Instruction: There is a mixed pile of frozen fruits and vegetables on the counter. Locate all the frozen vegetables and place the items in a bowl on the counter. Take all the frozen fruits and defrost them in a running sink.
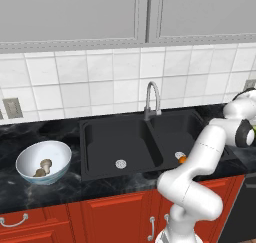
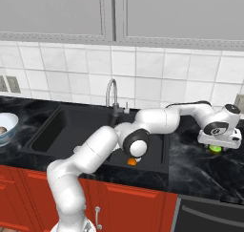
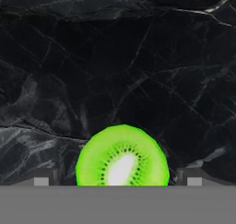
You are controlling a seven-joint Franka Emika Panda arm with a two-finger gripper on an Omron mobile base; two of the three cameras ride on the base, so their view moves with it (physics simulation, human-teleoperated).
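Observation:
The lime-green frozen fruit, showing a cut kiwi face, lies on the black counter right of the sink. My gripper hangs low over it, open, with a fingertip on either side of the fruit and not touching it. From the right base view the gripper sits just above the green fruit. An orange frozen fruit rests in the right basin of the sink. Two tan frozen vegetables lie inside the bowl at the left.
The silver gooseneck faucet stands behind the divider between the basins. My arm reaches across the right basin toward the counter. A tiled wall and a wall outlet back the counter; red cabinets lie below.

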